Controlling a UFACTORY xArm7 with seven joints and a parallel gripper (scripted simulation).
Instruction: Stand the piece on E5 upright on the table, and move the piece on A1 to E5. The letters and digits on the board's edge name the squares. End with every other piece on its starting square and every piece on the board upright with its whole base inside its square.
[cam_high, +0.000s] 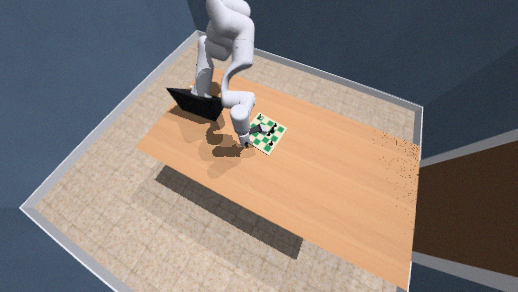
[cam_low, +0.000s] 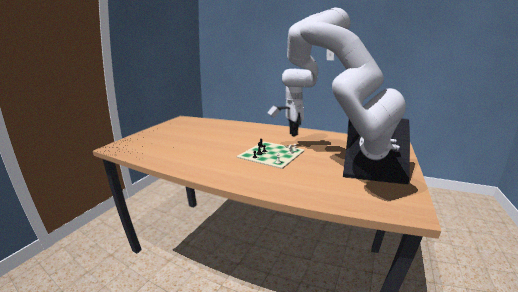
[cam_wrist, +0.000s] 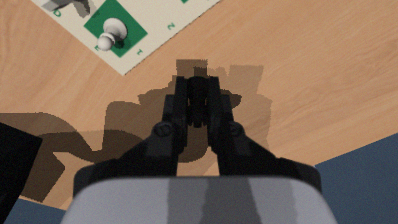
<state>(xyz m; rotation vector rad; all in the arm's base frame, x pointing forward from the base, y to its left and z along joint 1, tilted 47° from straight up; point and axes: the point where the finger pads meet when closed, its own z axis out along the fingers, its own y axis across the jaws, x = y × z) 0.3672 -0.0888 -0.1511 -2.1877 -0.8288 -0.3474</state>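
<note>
My gripper (cam_high: 246, 145) (cam_low: 294, 133) (cam_wrist: 197, 92) points down, shut on a black piece (cam_wrist: 197, 102) whose type I cannot tell. It hangs above the table just outside the board (cam_high: 254, 145) (cam_low: 284, 164) (cam_wrist: 123, 70), beyond the E1 corner. The white piece on A1 (cam_high: 260, 117) (cam_low: 278, 159) lies on its side. The E5 corner square (cam_high: 267, 148) looks bare in the top view. A white pawn (cam_wrist: 114, 31) stands on E1, and part of another white piece shows on D1 at the wrist view's top edge.
Several black pieces stand on the board, among them one near E5 (cam_high: 271, 143) (cam_low: 260, 143) and one near the A5 side (cam_low: 255, 154). The wooden table (cam_high: 320, 175) (cam_low: 200, 170) (cam_wrist: 310, 60) surrounds the board. A black panel (cam_high: 195, 105) (cam_low: 360, 155) stands by the arm's base.
</note>
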